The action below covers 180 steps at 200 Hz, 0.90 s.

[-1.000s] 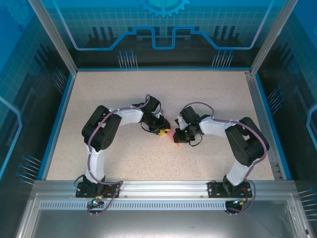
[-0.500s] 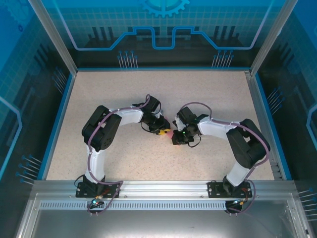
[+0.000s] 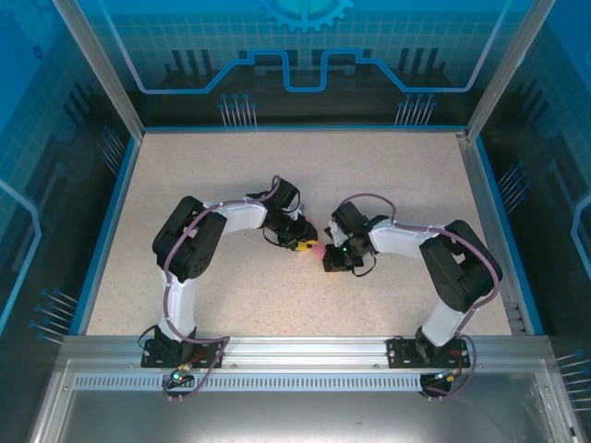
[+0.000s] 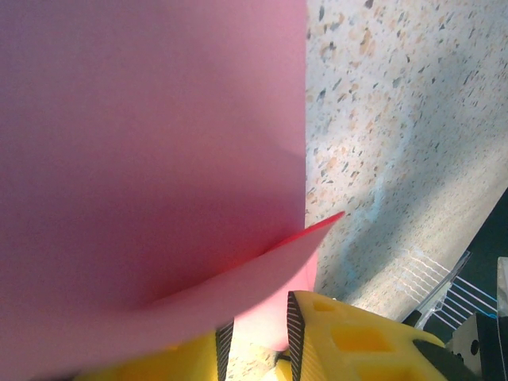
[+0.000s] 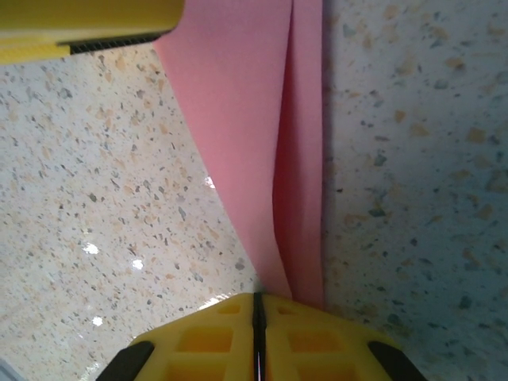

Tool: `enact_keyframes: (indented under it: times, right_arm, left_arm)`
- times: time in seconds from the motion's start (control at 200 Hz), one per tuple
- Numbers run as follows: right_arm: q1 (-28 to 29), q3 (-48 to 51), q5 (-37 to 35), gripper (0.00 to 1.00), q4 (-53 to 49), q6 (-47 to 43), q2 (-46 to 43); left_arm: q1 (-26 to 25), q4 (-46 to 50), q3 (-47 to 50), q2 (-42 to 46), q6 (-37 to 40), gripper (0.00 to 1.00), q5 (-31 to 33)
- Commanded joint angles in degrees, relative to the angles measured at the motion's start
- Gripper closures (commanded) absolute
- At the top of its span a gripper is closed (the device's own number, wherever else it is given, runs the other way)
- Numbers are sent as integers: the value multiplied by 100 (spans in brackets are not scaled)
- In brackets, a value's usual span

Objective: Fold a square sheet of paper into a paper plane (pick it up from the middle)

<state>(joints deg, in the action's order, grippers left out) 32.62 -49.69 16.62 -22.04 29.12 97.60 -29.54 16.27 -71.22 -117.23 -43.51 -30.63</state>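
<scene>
The pink paper (image 3: 317, 247) sits folded mid-table, squeezed between both grippers. In the left wrist view the paper (image 4: 151, 159) rises close to the camera, and one pointed flap lies over the left finger. My left gripper (image 4: 259, 333) has its yellow jaws apart, with a fold of paper in the gap that neither pad visibly pinches. From the right wrist the paper (image 5: 246, 135) narrows to a creased strip. That strip runs into my right gripper (image 5: 255, 300), whose jaws are shut together on its end. One left finger (image 5: 87, 24) shows at the top. From above, the left gripper (image 3: 307, 242) and right gripper (image 3: 325, 254) nearly touch.
The speckled table (image 3: 231, 166) has a blue rim (image 3: 111, 221) on three sides. An aluminium rail (image 3: 305, 351) holding both arm bases runs along the near side. Both arms bend inward toward the centre.
My right gripper has shifted slightly toward the near side, covering more of the pink paper from above. The left arm has stayed still.
</scene>
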Motion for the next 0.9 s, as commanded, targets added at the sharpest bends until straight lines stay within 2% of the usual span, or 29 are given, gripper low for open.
enact_keyframes:
  times: [0.0, 0.19, 0.395, 0.665, 0.895]
  right_arm:
    - [-134, 492, 97, 90, -319, 50, 44]
    - [-300, 935, 449, 90, -26, 48, -312]
    - [-141, 371, 474, 88, 95, 129, -857]
    - [-50, -435, 356, 88, 210, 95, 57]
    - [-61, -430, 312, 89, 167, 76, 461]
  left_arm:
    - [100, 640, 157, -450, 116, 71, 930]
    - [104, 638, 162, -450, 109, 71, 911]
    - [98, 646, 127, -434, 124, 71, 901]
    - [96, 598, 127, -467, 105, 71, 875]
    - [103, 615, 120, -498, 98, 71, 875]
